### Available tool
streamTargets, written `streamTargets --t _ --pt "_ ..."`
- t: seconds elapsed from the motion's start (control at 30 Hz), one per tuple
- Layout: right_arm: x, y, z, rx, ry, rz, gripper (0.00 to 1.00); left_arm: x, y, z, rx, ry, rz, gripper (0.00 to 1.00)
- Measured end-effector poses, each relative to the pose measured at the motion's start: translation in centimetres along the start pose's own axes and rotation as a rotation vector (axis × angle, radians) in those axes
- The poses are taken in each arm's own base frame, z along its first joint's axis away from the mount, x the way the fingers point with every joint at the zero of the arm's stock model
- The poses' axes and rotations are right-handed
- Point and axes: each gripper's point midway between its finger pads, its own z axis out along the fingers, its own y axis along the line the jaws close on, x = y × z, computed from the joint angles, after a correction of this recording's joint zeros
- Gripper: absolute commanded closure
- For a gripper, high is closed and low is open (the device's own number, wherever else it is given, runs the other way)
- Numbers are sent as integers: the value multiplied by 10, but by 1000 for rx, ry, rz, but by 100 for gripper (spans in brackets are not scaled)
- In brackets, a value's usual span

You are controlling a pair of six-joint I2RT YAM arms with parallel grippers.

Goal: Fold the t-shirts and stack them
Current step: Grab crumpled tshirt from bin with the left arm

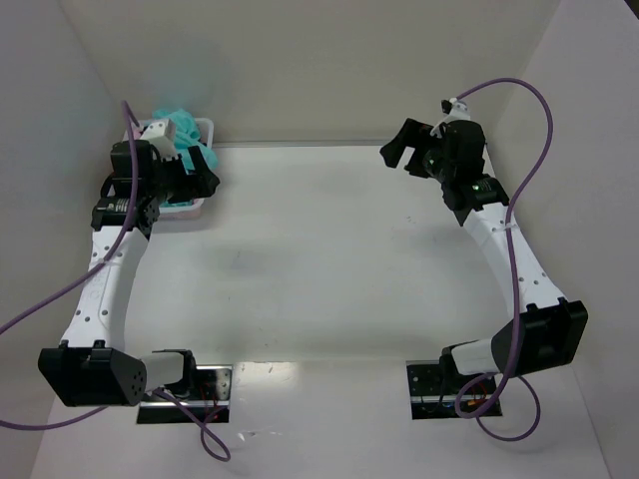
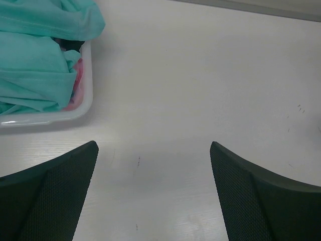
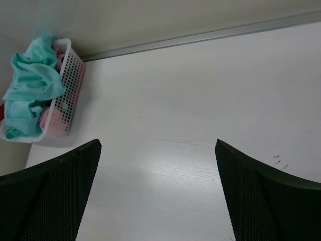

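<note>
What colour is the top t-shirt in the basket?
The t-shirt is teal; left wrist view shows it best.

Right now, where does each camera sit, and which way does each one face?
Top external: above and behind the bases, looking down on the table; both arms show.
Left wrist: on the left arm, looking down beside the basket; left end effector fingers frame the bottom.
Right wrist: on the right arm, facing across the table toward the basket; right end effector fingers show.
Shared: all three show the basket and teal shirt.
</note>
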Motion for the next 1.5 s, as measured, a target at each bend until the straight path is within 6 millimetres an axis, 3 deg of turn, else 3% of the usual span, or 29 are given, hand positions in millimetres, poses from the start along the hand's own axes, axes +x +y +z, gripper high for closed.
streamTargets --t 0.23,0.5,0.63,0.77,0.9,1.07,1.17,1.27,1.33,1.5 --pt "0 -2 0 11 -2 -5 0 1 4 0 -28 3 0 0" --pt "-5 0 7 5 8 -18 0 -8 24 -7 -160 -13 -10 0" --pt "-22 14 30 -33 5 -35 0 -28 42 -16 -283 -65 -12 0" --pt "-31 46 68 -95 9 -80 0 -42 64 -16 -388 -100 -46 0" --pt "-13 70 91 -155 57 -95 0 -42 103 7 -479 -80 -119 0" --pt "0 78 93 -187 95 -93 0 -13 147 58 -548 20 -166 0" --pt "4 82 93 -209 101 -84 0 6 164 84 -578 75 -170 0" --pt "21 90 94 -227 132 -74 0 16 177 104 -590 103 -175 0" --pt "35 102 93 -247 160 -79 0 17 183 111 -595 107 -182 0" --pt "60 124 89 -288 204 -87 0 -2 198 121 -611 58 -190 13"
